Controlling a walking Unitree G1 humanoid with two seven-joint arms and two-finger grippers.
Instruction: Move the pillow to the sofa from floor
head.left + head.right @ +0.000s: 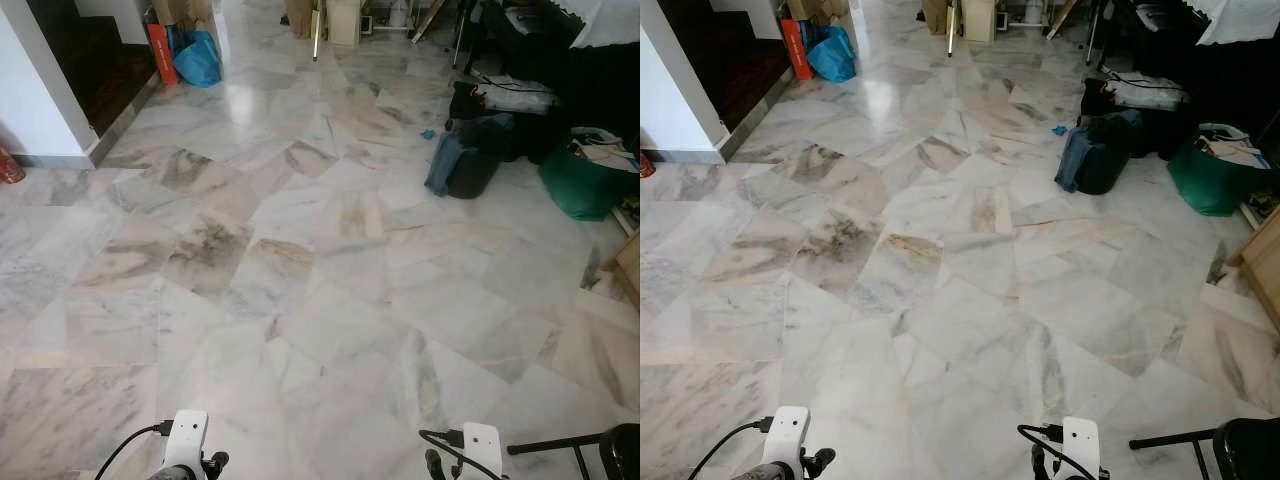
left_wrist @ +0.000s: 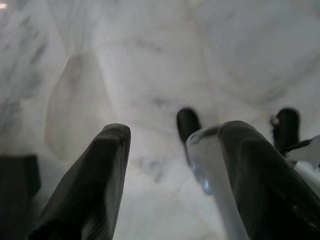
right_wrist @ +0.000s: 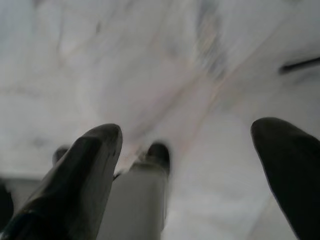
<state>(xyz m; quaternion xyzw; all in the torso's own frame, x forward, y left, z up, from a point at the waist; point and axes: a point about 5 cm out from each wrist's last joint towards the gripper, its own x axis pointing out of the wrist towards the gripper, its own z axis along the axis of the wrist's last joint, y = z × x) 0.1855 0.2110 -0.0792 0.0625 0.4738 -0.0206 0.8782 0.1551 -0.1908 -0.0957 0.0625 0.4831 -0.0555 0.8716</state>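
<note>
Underfoot: marble floor (image 1: 300, 300), pale w/ grey-brown veining, running to far wall. Far right: dark backpack (image 1: 468, 155), green bag (image 1: 585, 180) w/ papers just beside it. Far left: blue bag (image 1: 197, 58) next to orange box (image 1: 161, 52). Left gripper (image 2: 170, 165) low over the tiles, fingers (image 2: 95, 175) apart, holding nothing. Right gripper (image 3: 187, 165) likewise spread, empty. Pillow and sofa: can't make out either, poss. beyond the dark clutter at right.

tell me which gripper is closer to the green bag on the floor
Right. The right gripper hangs low on the green bag's side; the left gripper is farther across the marble floor. Both are well short of it.
</note>
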